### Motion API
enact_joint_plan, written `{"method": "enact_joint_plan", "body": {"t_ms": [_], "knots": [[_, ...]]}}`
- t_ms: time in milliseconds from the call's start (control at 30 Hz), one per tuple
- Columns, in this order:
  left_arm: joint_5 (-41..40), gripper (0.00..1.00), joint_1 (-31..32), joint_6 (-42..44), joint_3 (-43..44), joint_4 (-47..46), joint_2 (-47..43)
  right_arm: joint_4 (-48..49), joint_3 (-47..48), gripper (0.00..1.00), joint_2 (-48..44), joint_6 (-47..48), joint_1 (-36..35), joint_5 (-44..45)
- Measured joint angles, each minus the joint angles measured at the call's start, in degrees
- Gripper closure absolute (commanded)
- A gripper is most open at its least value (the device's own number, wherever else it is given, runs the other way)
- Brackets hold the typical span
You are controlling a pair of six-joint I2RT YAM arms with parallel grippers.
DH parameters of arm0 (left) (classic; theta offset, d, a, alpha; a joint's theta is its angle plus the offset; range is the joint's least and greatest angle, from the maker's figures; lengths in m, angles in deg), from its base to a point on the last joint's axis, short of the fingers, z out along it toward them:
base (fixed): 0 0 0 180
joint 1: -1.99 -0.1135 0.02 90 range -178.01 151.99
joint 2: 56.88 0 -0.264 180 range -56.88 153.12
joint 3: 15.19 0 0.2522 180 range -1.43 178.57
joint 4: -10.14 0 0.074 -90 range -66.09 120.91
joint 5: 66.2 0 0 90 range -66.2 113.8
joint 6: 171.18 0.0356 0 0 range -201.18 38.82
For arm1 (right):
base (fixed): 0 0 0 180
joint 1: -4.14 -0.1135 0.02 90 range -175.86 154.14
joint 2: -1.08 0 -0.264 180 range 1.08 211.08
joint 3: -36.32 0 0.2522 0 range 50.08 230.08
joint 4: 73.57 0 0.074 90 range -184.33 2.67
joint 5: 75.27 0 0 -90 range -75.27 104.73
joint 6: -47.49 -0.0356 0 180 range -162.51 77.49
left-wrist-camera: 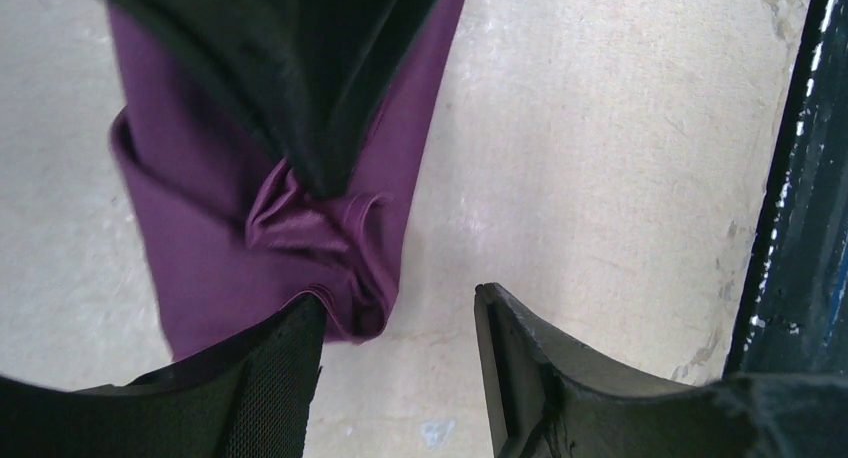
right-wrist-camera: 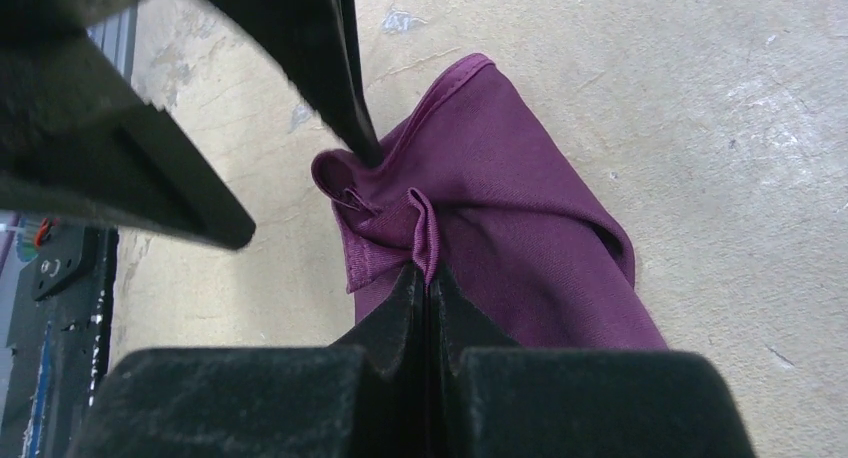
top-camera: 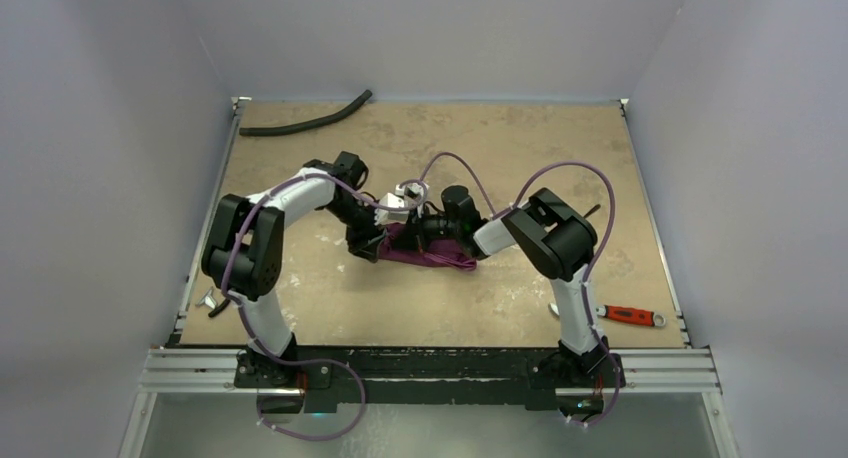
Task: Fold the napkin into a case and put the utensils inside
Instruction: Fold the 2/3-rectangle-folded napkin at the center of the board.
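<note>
The plum-purple napkin (top-camera: 432, 253) lies bunched into a narrow folded strip at the table's middle, between both grippers. My right gripper (right-wrist-camera: 428, 274) is shut on a raised fold at one end of the napkin (right-wrist-camera: 520, 228); it also shows in the top view (top-camera: 420, 236). My left gripper (left-wrist-camera: 400, 313) is open, its fingers (left-wrist-camera: 270, 378) straddling bare table at that same napkin (left-wrist-camera: 200, 248) end, one finger touching the cloth's edge; it also shows in the top view (top-camera: 378, 244). The fork and spoon do not show clearly in any view.
A long black hose (top-camera: 305, 123) lies at the far left. A red-handled tool (top-camera: 630, 315) lies at the near right by the right arm's base. A small silvery object (top-camera: 210, 303) sits at the left edge. A thin dark stick (top-camera: 596, 210) pokes out beside the right elbow.
</note>
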Motion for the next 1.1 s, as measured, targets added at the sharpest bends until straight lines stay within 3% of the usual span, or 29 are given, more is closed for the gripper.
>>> {"method": "enact_joint_plan", "body": {"t_ms": [233,500,600,667,700,1100], "knots": [[-1.99,0.46,2.89,-5.09,-3.10,-8.46,-1.16,-0.13,0.96,1.00,0.92,0.07,0.37,-2.27],[-1.29,0.45,2.84,-4.52,3.39,-3.54,-2.51,-0.37,1.27,1.00,1.09,0.11,0.63,-3.13],[-1.14,0.38,2.84,-4.52,3.43,-3.06,-3.67,-0.37,1.29,1.00,1.14,0.11,0.63,-3.26],[-1.05,0.23,2.84,-4.46,3.67,-2.60,-3.32,-0.48,1.42,1.00,1.18,0.13,0.63,-3.39],[-0.94,0.21,2.84,-4.37,3.98,-2.14,-2.93,-0.52,1.44,1.00,1.18,0.11,0.63,-3.48],[0.07,0.06,2.84,-2.71,7.15,-3.65,3.30,-0.55,1.46,1.00,1.18,0.22,0.63,-3.58]]}}
